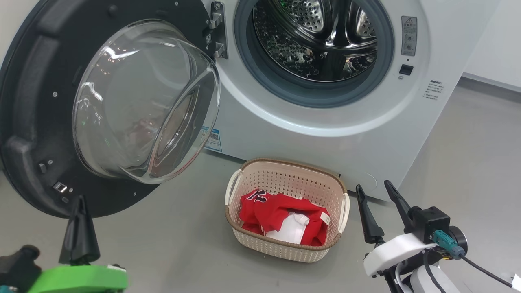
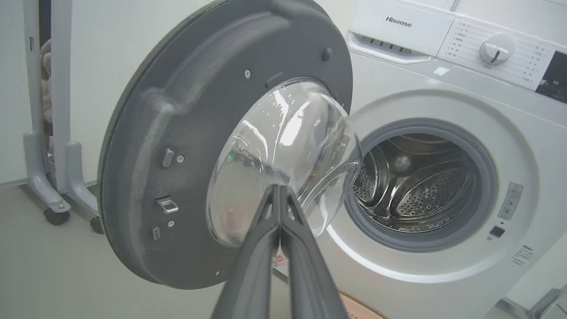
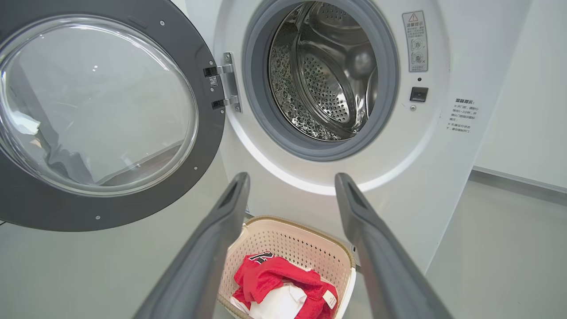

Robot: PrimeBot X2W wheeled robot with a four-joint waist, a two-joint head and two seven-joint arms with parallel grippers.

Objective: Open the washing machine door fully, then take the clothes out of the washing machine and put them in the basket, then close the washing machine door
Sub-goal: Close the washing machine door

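Observation:
The washing machine (image 1: 325, 134) stands with its door (image 1: 36, 122) swung wide open to the left, inner side and clear glass bowl (image 1: 142, 101) facing me. Bare steel shows in the drum (image 1: 313, 36). The clothes (image 1: 281, 217), red with white panels, lie in the cream basket (image 1: 285, 171) on the floor in front of the machine. My left gripper (image 1: 80, 199) is shut with nothing in it, low at the left just below the door's lower rim; in the left wrist view its fingers (image 2: 270, 230) point at the bowl (image 2: 283, 155). My right gripper (image 1: 376, 189) hangs open beside the basket's right end.
Grey floor (image 1: 171, 244) spreads around the basket. A grey wheeled stand (image 2: 48, 155) stands against the wall left of the door. The machine's control panel and dial (image 2: 496, 48) are at the top. A wall (image 1: 496, 44) runs behind on the right.

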